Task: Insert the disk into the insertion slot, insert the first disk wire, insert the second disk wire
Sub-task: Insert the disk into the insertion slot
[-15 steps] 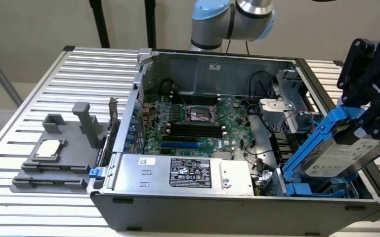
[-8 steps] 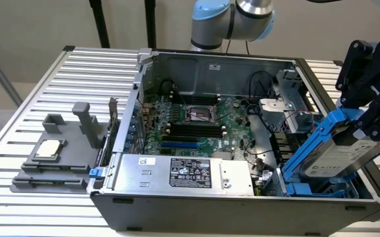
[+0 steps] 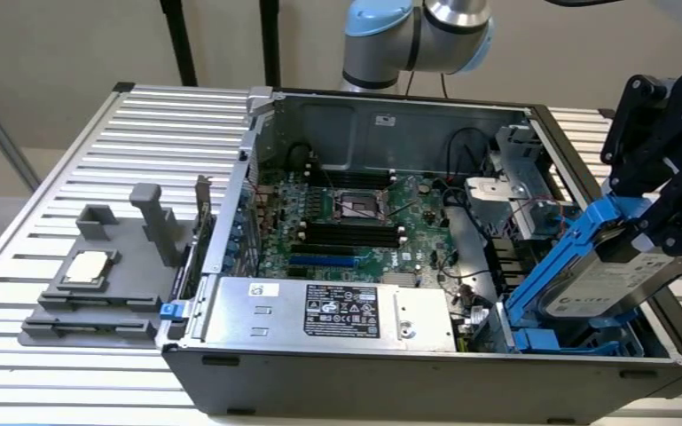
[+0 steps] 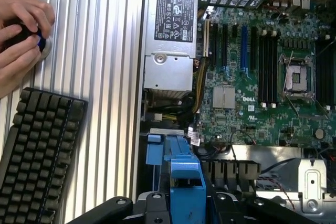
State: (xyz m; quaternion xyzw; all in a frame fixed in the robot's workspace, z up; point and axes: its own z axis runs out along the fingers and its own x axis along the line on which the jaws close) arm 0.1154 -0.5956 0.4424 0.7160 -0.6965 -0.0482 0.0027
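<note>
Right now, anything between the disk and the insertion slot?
Nothing visible. The hand holds the disk tilted, with its lower end at the blue rails of the insertion slot, so no gap is left for anything to block. The slot's floor under the disk is hidden.

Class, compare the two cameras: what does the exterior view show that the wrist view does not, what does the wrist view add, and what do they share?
Exterior view: the disk, label visible, tilted in the claw at the insertion slot; a grey fixture on the slatted table. Wrist view: a person's hands and a black keyboard. Both: the power-supply box, the motherboard and the disk's blue carrier.
</note>
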